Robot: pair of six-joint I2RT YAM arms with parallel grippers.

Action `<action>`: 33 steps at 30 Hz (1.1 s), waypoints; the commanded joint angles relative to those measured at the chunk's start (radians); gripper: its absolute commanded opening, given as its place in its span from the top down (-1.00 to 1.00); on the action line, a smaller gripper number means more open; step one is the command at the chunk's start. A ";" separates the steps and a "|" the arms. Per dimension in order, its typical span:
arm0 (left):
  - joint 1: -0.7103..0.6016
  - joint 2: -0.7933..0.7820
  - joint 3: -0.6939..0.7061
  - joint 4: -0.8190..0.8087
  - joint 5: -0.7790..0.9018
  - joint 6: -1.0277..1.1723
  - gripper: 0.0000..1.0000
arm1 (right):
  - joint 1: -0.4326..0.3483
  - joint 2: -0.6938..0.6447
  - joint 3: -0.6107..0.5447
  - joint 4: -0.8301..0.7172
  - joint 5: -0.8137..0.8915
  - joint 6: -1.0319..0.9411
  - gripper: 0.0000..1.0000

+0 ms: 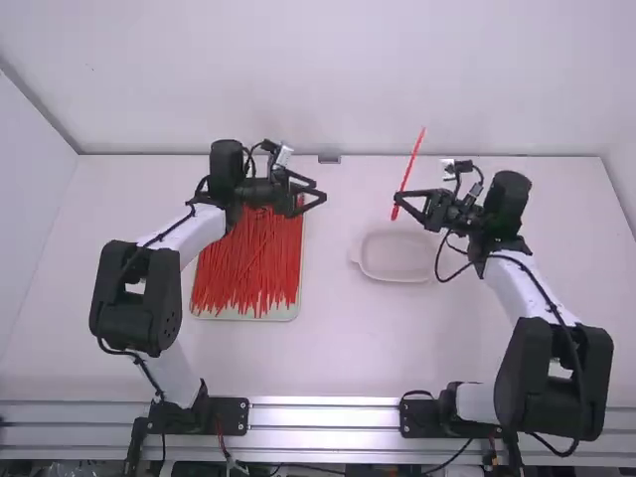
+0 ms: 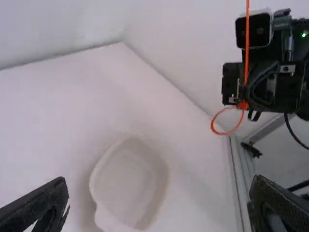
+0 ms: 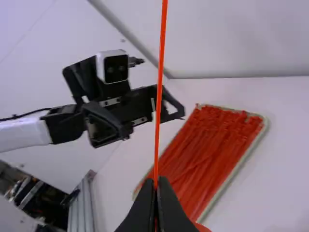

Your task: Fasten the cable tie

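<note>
From the high view, the right gripper (image 1: 402, 206) is pressed together on 1 red cable tie (image 1: 411, 161). It holds the tie in the air above the table (image 1: 348, 338), just beyond a clear container (image 1: 397, 258), and the tie's tail slants up and away from the fingers. The left gripper (image 1: 313, 197) hangs spread and empty over the far end of a tray (image 1: 246, 315) heaped with spare ties (image 1: 248, 260), well apart from the held tie. In the left wrist view, that arm's 2 fingers (image 2: 41, 208) stand wide at the bottom corners with nothing between them. Across the table the right gripper pinches the tie at its head, with a small closed loop (image 2: 225, 123) hanging beneath and the tail running straight up; the container lies empty below. In the right wrist view that arm's 2 fingers meet on the tie, whose tail climbs from the fingertips, with the left gripper open beyond it and the tray farther back. Judging by that loop, the threading looks done: the tail seems to have passed through the head, so the tie counts as fastened, though how tightly cannot be told. What looks left is small: perhaps cinching, then setting the finished tie down, most likely in the container.
</note>
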 commanded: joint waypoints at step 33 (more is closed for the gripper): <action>0.022 -0.004 -0.001 -0.418 -0.238 0.299 -0.98 | 0.241 0.062 -0.259 -0.122 1.056 -0.193 1.00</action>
